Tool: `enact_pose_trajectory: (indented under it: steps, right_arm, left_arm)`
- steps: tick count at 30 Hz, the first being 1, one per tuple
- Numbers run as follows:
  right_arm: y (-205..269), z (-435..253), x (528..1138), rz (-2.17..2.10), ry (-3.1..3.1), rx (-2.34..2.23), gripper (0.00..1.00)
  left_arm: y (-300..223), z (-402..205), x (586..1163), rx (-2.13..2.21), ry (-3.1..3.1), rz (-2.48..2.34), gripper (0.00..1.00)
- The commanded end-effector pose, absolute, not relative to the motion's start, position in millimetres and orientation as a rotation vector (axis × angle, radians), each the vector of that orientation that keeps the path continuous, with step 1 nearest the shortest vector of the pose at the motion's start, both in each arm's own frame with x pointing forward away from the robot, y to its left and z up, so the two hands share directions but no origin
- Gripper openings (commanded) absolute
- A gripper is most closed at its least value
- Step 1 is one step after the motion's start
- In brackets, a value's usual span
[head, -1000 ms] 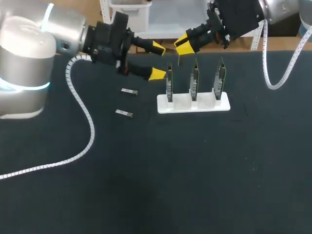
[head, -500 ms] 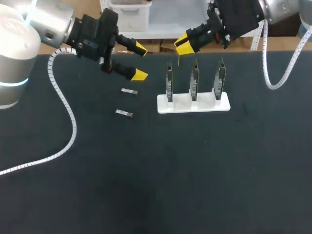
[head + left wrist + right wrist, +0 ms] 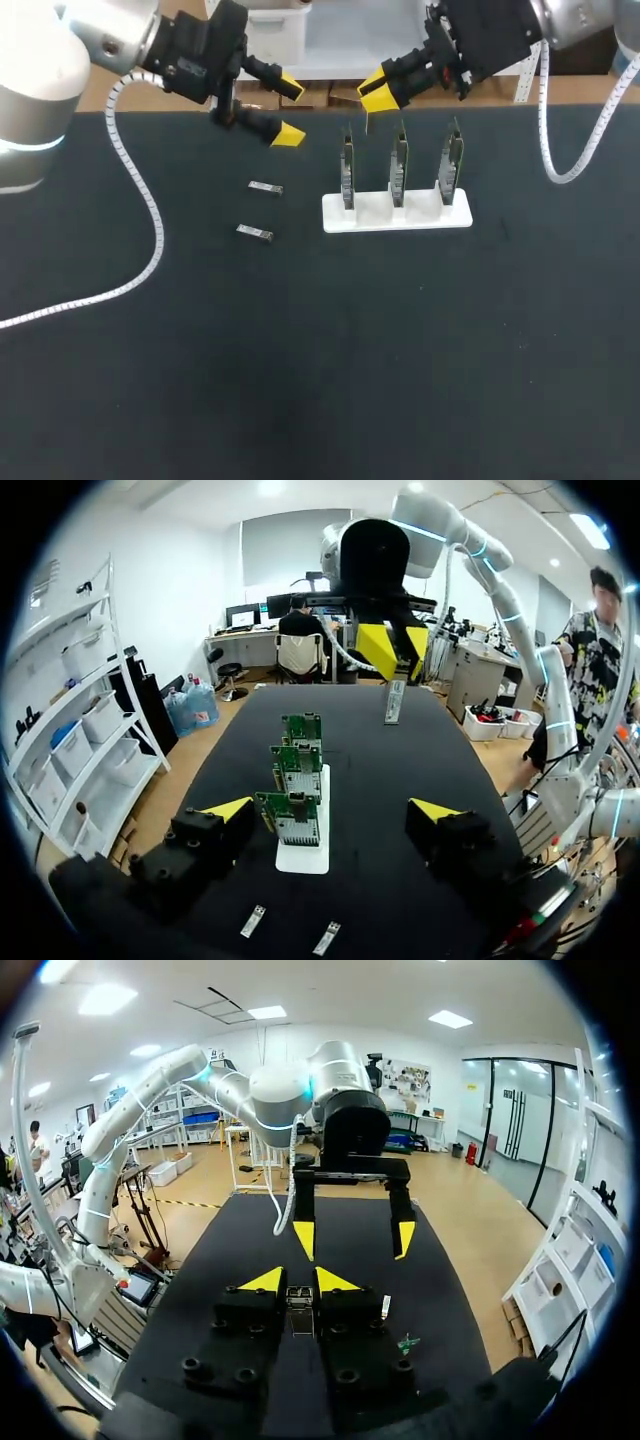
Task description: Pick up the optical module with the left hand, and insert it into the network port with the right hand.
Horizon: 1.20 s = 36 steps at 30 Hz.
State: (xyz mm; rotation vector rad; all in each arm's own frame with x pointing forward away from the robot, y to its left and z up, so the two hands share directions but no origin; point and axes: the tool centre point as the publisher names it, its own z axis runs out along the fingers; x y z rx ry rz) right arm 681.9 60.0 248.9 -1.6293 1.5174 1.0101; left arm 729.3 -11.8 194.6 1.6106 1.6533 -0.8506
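The right gripper [image 3: 376,93] has its yellow tips pinched tight on a small silver optical module [image 3: 367,122], which hangs down from between them. From the left wrist view the same module [image 3: 395,700] points down at the black table [image 3: 400,350], off the cloth and touching nothing else. It sits at the far side of a white plastic stand [image 3: 396,211] that carries three upright green circuit boards [image 3: 399,163] in a row. In the head view the module falls between the board nearest the left arm and the middle one, apart from both. The left gripper [image 3: 289,110] has its fingers spread wide and holds nothing. It is raised over the far part of the table, beside the stand's end, and faces along the row of boards, so the nearest board [image 3: 296,820] shows between its tips in its own wrist view. Two more silver modules, one [image 3: 265,187] closer to the stand and one [image 3: 254,232] closer to the robot, lie flat on the cloth below the left gripper, well apart from its fingers.
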Motion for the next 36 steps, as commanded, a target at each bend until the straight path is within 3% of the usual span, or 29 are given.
enact_pose_trajectory:
  steps: [1, 21, 36]
  right_arm:
    - [59.9, 248.8, 681.7, 1.009, 1.517, -1.628, 0.0]
    - [88.1, 244.9, 684.4, 0.997, 1.474, -1.742, 0.0]
    - [60.5, 248.7, 690.6, 1.024, 1.563, -1.676, 0.0]
  left_arm:
    - [-13.5, 194.4, 734.5, 1.623, 1.655, -0.858, 1.0]
    - [-13.5, 194.4, 734.5, 1.623, 1.655, -0.858, 1.0]
    - [-13.5, 194.4, 734.5, 1.623, 1.655, -0.858, 1.0]
